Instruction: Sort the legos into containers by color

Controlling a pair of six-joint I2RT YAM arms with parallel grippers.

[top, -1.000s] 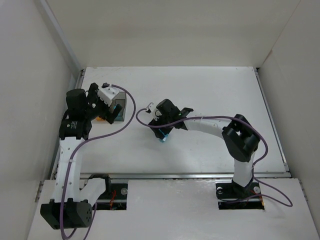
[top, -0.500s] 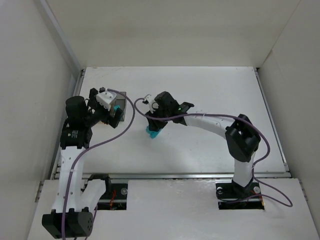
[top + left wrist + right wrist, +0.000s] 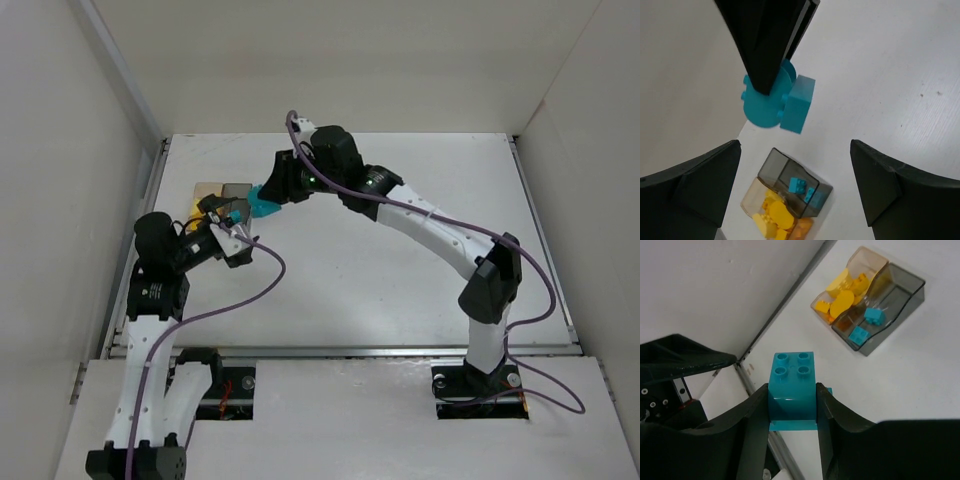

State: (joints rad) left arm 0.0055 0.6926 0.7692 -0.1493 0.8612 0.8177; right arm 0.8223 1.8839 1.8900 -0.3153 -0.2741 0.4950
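Note:
My right gripper is shut on a large teal-blue block, studs facing the wrist camera. In the top view the block hangs just right of the two adjoining containers. The amber container holds yellow and orange legos. The smoky grey container holds two small teal pieces. My left gripper is open and empty above both boxes, with the grey container and the amber container between its fingers. The held block shows beyond them.
The containers stand near the table's far left corner, close to the left wall and a metal rail. My left gripper is just in front of them, close to my right gripper.
My right gripper closed on the teal block mid-table, lifted it and carried it up and left to the containers. My left arm drew back toward the near side of the boxes.

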